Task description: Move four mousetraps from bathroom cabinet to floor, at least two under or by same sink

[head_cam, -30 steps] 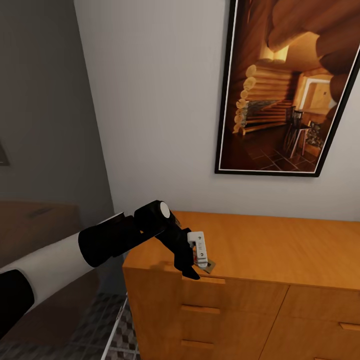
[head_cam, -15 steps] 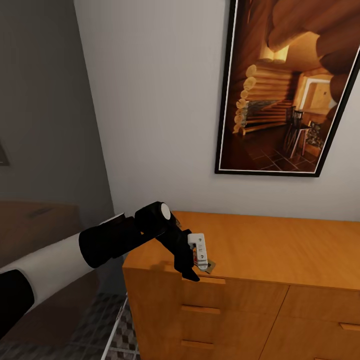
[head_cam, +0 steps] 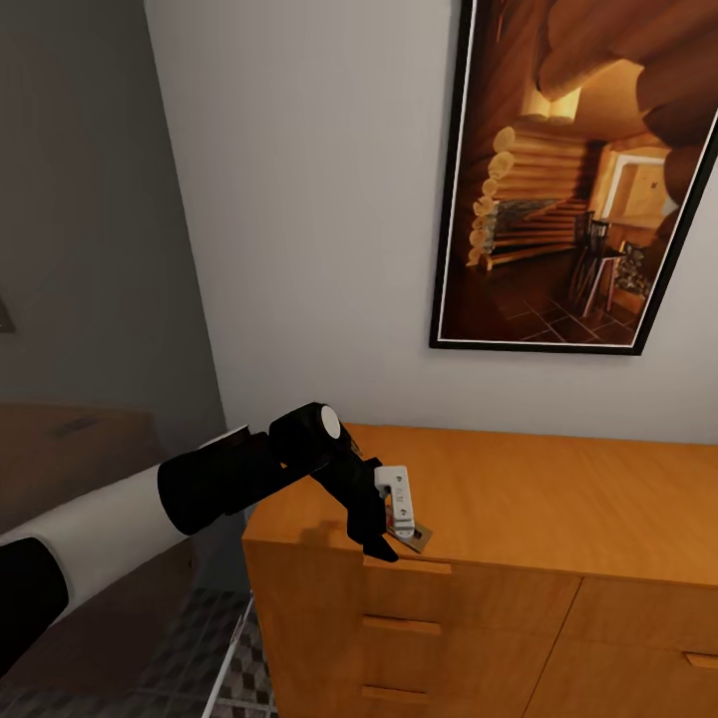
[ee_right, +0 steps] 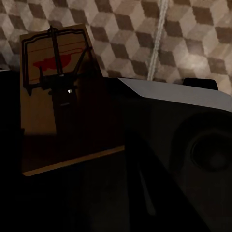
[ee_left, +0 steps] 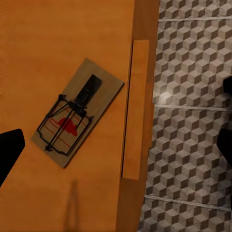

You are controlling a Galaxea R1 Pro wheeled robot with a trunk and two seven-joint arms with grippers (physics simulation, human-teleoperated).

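One mousetrap, a tan board with a dark wire and a red patch, lies flat on the cabinet top near its front edge. The same mousetrap peeks out beneath my left gripper. That left gripper hovers over it, open, with one dark fingertip on each side and nothing between them. A second mousetrap stands upright close to the right wrist camera, my right gripper shut on its shadowed lower part. The cube-patterned bathroom floor lies below.
A framed picture of a log room hangs on the white wall above the cabinet. Drawer fronts with bar handles face me. A dark wooden piece stands left of the cabinet. Dark robot body parts lie under the right wrist.
The head view has shifted slightly. My left gripper has sunk a touch toward the mousetrap on the cabinet top; it stays open.
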